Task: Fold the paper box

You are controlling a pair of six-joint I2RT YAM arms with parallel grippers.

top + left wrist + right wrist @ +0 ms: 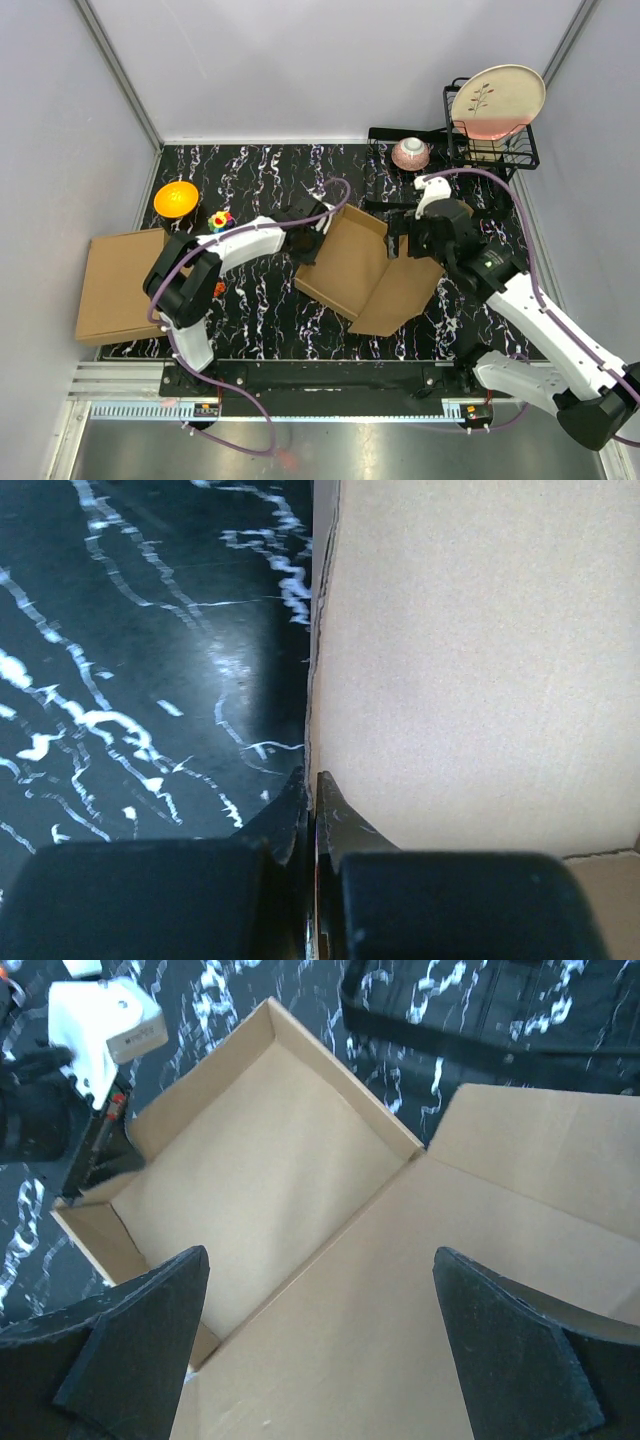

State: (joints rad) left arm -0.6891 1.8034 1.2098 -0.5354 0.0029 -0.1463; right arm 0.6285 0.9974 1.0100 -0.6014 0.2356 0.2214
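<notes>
Wall of paper box (480, 660) pinched in left hand (311, 785); right hand (318, 1270) spread wide above, empty.

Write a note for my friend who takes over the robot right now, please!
Left gripper: shut, pinching the edge of one wall of the paper box.
Right gripper: open, above the box, holding nothing.
Done: the tray's side walls stand up.
Left: the wide flap lies open beside the tray; it probably gets folded over next.
</notes>
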